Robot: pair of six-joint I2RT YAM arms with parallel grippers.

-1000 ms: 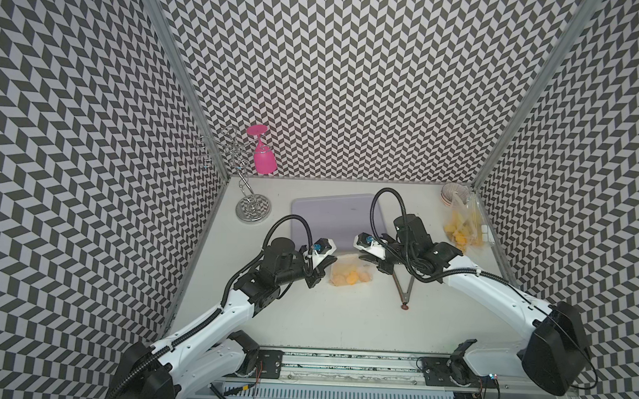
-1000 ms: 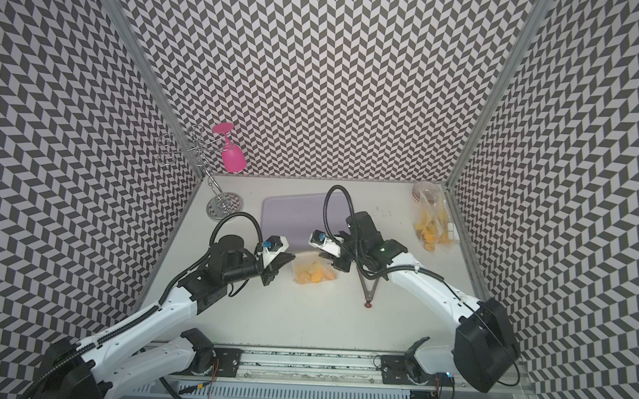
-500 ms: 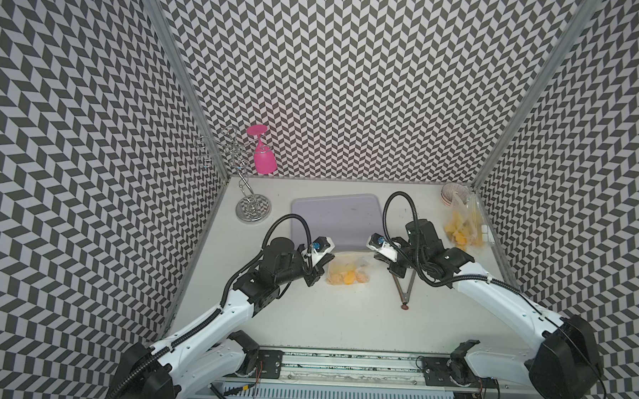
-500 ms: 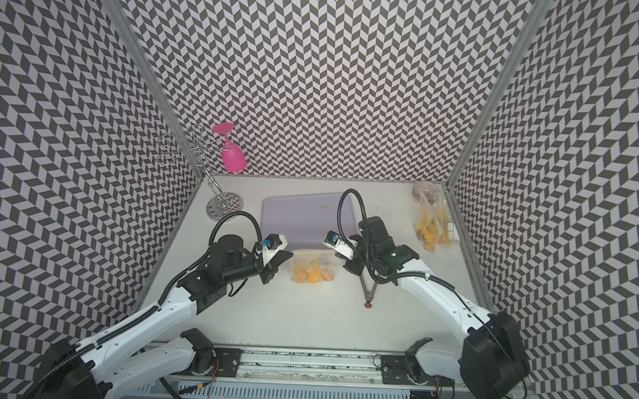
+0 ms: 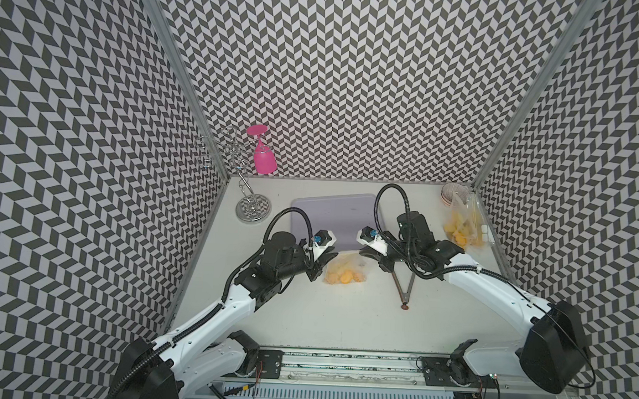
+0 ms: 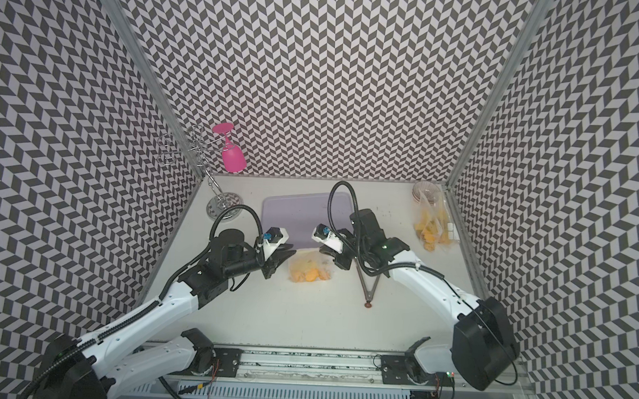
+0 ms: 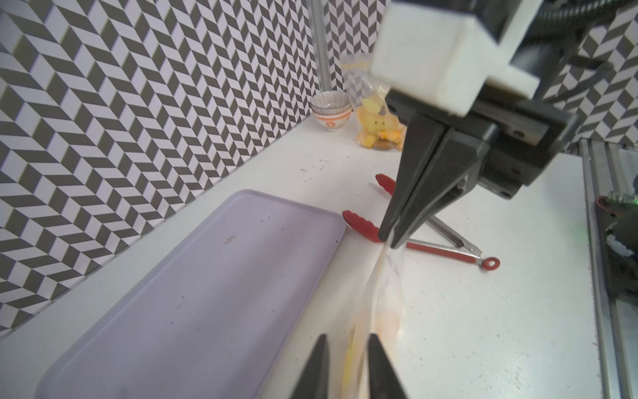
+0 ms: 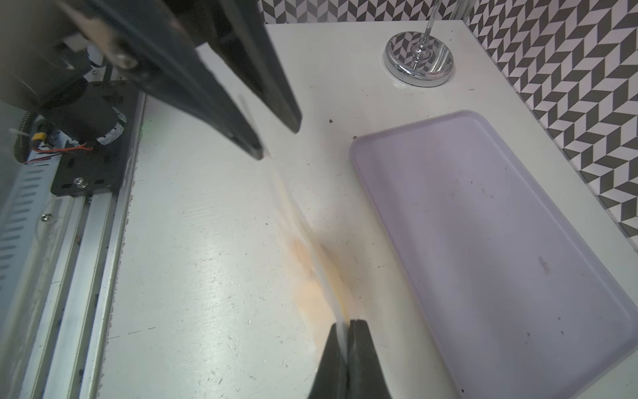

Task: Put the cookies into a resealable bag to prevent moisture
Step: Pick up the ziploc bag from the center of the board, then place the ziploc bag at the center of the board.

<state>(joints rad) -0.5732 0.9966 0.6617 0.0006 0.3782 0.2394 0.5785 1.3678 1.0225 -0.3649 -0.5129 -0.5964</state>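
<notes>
Cookies (image 5: 344,277) lie heaped inside the resealable bag (image 5: 348,261), which hangs above the counter (image 5: 342,320) between the two arms, just in front of the empty purple tray (image 5: 332,215). Filling looks done, so the step in hand is, by my reading, closing the zip strip along the bag's top edge. The right gripper (image 8: 347,324) has its jaws pressed together on one end of that edge, pinching the clear film. In the right wrist view the edge runs in a fairly straight line from there to the left gripper (image 8: 276,141), whose jaws stand spread, one on each side of the other end, gripping nothing.

To do this well, the right pinch should hold firm and slightly raised, so the edge stays straight instead of sagging over the cookies. The left jaws should close squarely on the strip itself, not on the loose film below it, then press along it toward the right gripper, with a light pull outward so no wrinkle folds into the seal. Too hard a pull could slip the film out of the right pinch or drag the bag onto the red tongs (image 5: 403,285) lying just beside it
</notes>
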